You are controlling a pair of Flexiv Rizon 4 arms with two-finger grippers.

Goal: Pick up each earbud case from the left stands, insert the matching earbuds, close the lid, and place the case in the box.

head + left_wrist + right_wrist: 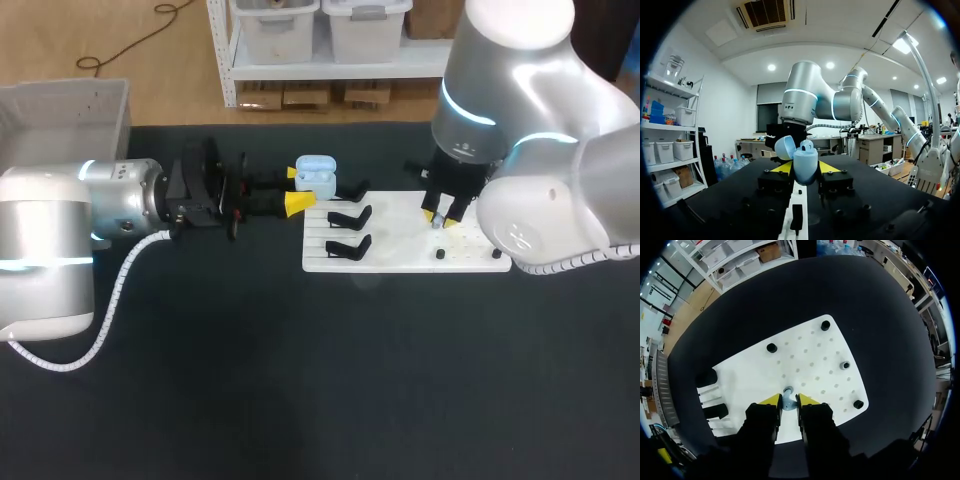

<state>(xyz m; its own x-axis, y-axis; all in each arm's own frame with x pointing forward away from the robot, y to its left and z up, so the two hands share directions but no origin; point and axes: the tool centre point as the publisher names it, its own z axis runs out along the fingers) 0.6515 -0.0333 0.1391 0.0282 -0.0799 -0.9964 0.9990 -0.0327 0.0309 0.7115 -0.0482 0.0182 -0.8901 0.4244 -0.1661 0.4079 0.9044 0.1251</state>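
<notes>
While left hand (805,169) grips case (805,161), right hand (788,402) (earbud (788,392))

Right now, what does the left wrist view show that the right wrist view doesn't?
Only left wrist: the open earbud case gripped in the left gripper, and my right arm ahead. Only right wrist: the right gripper down at a small grey piece. Both: the white board and black stands.

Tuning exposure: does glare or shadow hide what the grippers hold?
Head view: the white board glares; the left gripper blends into the dark table. Left wrist view: the earbud case is evenly lit. Right wrist view: the earbud shows in the right gripper.
</notes>
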